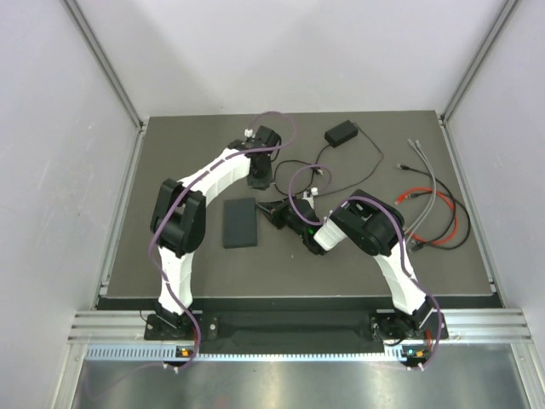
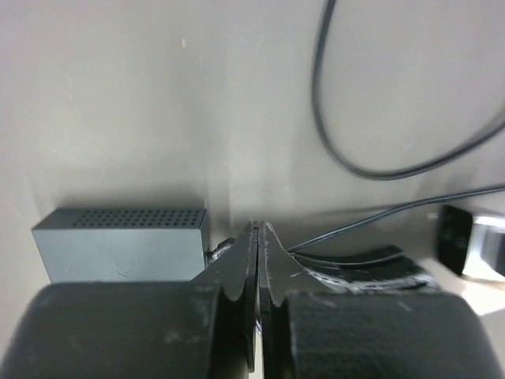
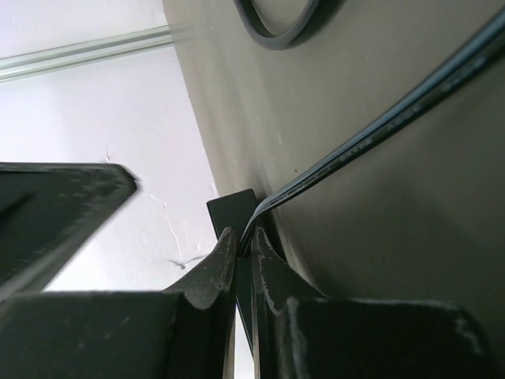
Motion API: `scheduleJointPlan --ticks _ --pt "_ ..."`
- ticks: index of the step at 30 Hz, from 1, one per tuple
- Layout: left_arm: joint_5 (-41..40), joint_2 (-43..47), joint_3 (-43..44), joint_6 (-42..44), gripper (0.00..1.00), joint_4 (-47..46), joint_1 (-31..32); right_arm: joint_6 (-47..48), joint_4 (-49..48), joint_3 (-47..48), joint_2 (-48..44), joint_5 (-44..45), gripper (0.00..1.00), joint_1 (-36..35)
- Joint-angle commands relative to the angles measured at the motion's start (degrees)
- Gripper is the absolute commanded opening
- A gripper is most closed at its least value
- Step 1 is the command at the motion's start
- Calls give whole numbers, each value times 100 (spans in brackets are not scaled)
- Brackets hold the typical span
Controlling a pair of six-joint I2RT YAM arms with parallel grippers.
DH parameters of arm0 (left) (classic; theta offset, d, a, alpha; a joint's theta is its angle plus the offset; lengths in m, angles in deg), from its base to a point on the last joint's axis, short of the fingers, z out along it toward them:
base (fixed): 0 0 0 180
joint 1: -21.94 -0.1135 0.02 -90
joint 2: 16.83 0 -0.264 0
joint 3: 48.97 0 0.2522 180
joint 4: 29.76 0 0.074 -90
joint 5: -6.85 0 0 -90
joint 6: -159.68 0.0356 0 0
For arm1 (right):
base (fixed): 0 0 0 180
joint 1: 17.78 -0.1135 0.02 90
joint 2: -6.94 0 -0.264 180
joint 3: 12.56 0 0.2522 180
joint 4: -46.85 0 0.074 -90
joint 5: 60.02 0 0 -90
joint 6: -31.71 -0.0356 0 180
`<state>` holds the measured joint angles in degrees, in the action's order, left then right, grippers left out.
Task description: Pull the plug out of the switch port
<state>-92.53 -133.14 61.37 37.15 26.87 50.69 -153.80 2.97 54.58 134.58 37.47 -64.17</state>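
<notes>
Switch (image 1: pixel 240 222) lies flat on the dark table mat (image 1: pixel 358 273), left of centre, its long edges running away from the arm bases. The top face is plain matte black. I cannot make out the sockets from overhead.

Right gripper (image 1: pixel 269 210) reaches in low from the right. Its tips sit just beside the far end of the switch's right long edge. In the right wrist view the fingers (image 3: pixel 223 260) are drawn almost together, with only a sliver between them. A thin black cord (image 3: pixel 379 130) runs down into that sliver and is pinched there. A flat black edge stands just beyond the tips; it looks like the switch. The plug is hidden behind the fingertips, so I cannot tell whether it sits in the port or out of it.

Left gripper (image 1: pixel 259 181) points down at the mat just past the switch's far right corner, near the right gripper but not touching it. In the left wrist view its fingers (image 2: pixel 246 253) are pressed flat together with nothing between them. Close on their left I see the perforated side of a dark box, apparently the switch end-on.

Small power brick (image 1: pixel 341 134) sits toward the far edge, right of centre. Red cable (image 1: pixel 417 192) and grey cable (image 1: pixel 432 175) lie tangled on the right side, well apart from the switch.
</notes>
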Motion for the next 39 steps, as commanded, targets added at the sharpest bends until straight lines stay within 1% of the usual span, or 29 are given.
scheduleJointPlan --ticks 1,7,10,12,15,18,20,24,28,33,34,37,38,39 --pt "-687 -269 222 133 0 713 139 -329 553 14 236 -125 0 -98" --pt "-907 -453 178 124 0 749 157 -258 597 40 236 -125 0 -107" --pt "-1082 -559 186 168 0 837 183 -328 492 -65 218 -20 0 -98" --pt "-1022 -638 195 230 0 889 201 -320 404 -135 183 51 0 -98" --pt "-1135 -752 195 239 0 995 227 -425 237 -223 200 139 0 -54" --pt "-1258 -726 20 239 0 960 227 -644 35 -381 209 358 0 -10" --pt "-1486 -674 -121 221 0 951 227 -829 -71 -478 209 464 0 33" --pt "-1619 -603 -218 239 0 942 227 -1119 -579 -802 218 631 0 121" --pt "-1601 -542 -314 230 0 898 236 -1085 -677 -944 183 666 0 244" --pt "-1505 -542 -324 239 0 828 227 -944 -458 -979 69 640 0 280" --pt "-1470 -489 -358 274 0 802 236 -735 -423 -970 43 614 0 306" --pt "-1242 -218 -656 388 0 504 236 -191 191 -716 -107 403 0 411" --pt "-1189 -156 -727 406 0 433 245 -92 514 -629 -203 377 0 420" --pt "-1171 -94 -858 414 0 337 245 -22 605 -628 -247 420 0 420"
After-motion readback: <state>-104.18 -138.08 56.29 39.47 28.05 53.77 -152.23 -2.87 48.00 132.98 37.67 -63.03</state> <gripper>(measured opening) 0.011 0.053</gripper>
